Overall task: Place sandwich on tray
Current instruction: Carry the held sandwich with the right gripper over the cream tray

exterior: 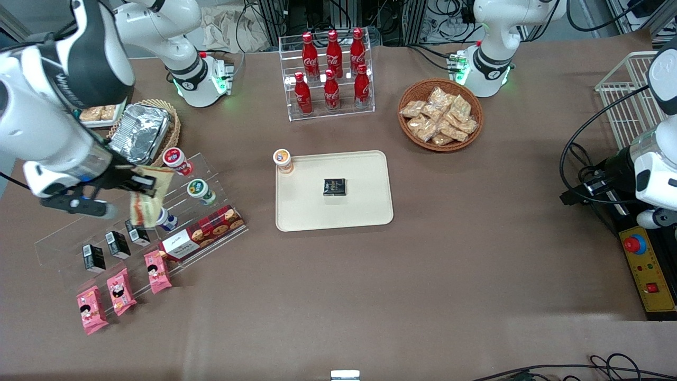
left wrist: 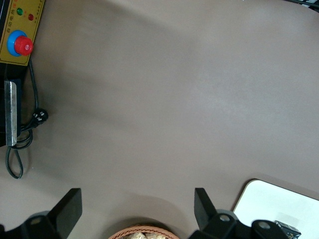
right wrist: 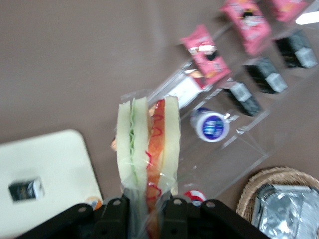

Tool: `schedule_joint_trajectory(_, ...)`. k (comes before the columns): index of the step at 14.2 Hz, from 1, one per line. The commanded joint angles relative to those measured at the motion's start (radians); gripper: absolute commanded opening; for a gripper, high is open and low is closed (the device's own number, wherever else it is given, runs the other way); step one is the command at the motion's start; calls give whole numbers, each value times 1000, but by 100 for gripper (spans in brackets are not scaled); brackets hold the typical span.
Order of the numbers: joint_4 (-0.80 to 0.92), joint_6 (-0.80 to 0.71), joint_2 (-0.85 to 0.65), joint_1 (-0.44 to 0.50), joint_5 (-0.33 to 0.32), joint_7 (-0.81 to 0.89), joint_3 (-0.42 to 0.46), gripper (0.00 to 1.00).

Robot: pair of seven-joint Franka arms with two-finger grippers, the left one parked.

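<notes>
The end effector (exterior: 142, 182) hangs in the air above the clear stepped display rack (exterior: 137, 222) at the working arm's end of the table (exterior: 338, 296), its fingers pinching the sandwich (exterior: 148, 197) by one end of its clear wrap. The sandwich hangs down from the fingers, clear of the rack and the table. In the right wrist view the wedge (right wrist: 147, 149) shows edge-on: three pale bread slices, a green filling on one side and an orange-red one on the other, with the two black fingers (right wrist: 115, 215) closed on the wrap at its base.

Directly below the end effector sit the rack's small round cups (exterior: 200, 191) and a red plaid biscuit box (exterior: 203, 233); nearer the front camera than the end effector are small black cartons (exterior: 117, 244) and pink wrapped snacks (exterior: 120, 288). A crinkled foil container (exterior: 140, 131) in a wicker basket lies farther from the front camera than the end effector, close by.

The tray (exterior: 365, 211) lies flat on the table well apart from the end effector, toward the parked arm's end. A small black packet (exterior: 335, 187) rests on it near its middle, and an orange-lidded cup (exterior: 283, 160) stands at the tray's corner closest to the end effector.
</notes>
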Motion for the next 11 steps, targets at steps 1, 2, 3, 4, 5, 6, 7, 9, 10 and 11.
schedule_joint_trajectory(1,66,9,69,25,61,-156,12,0)
schedule_joint_trajectory(2,86,25,91,40,59,-199,15,0)
schedule_joint_trajectory(3,87,28,103,59,58,-229,15,0)
schedule_joint_trajectory(4,88,34,115,77,44,-252,15,0)
schedule_joint_trajectory(5,88,52,120,95,29,-285,15,0)
schedule_joint_trajectory(6,88,84,123,117,12,-346,15,0)
schedule_joint_trajectory(7,89,129,143,131,-4,-468,15,0)
schedule_joint_trajectory(9,112,215,198,148,-5,-713,15,0)
schedule_joint_trajectory(10,120,239,216,148,-5,-774,14,0)
schedule_joint_trajectory(11,135,252,238,148,-7,-840,15,0)
